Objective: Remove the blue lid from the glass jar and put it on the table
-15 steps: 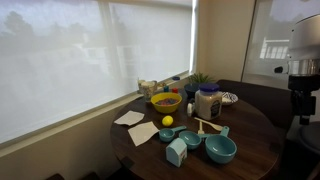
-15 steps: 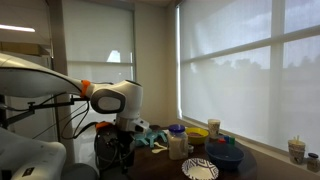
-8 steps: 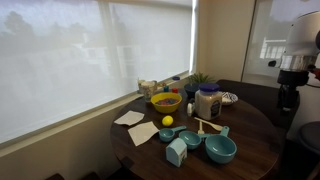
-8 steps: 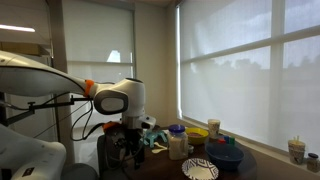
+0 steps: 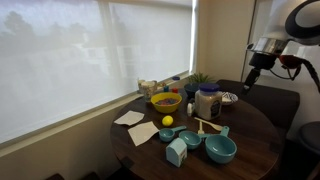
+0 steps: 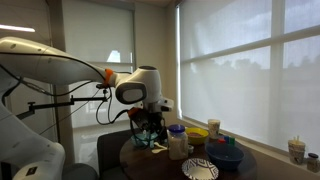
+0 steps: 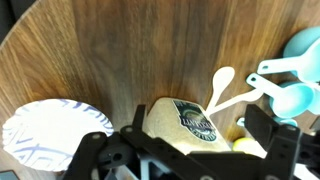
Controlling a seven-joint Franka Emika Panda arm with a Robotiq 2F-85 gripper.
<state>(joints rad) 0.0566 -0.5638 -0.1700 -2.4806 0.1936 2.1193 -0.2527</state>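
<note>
Crowding the glass jar (image 5: 208, 104): yellow bowl (image 5: 166, 101), teal bowls (image 5: 221, 150) (blue lid (image 5: 208, 89) on).

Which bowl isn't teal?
The yellow bowl, beside the glass jar in an exterior view; the teal bowls sit nearer the camera.

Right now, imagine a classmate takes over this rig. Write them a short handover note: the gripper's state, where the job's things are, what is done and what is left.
Gripper: open and empty, in the air off to one side of the glass jar, touching nothing.
Glass jar: upright on the table, next to the yellow bowl.
Blue lid: sitting on top of the jar.
Done: nothing yet; the lid has not been grasped.
Left: bring the gripper over the jar, grip the lid, lift it off and set it on a bare part of the table.
</note>
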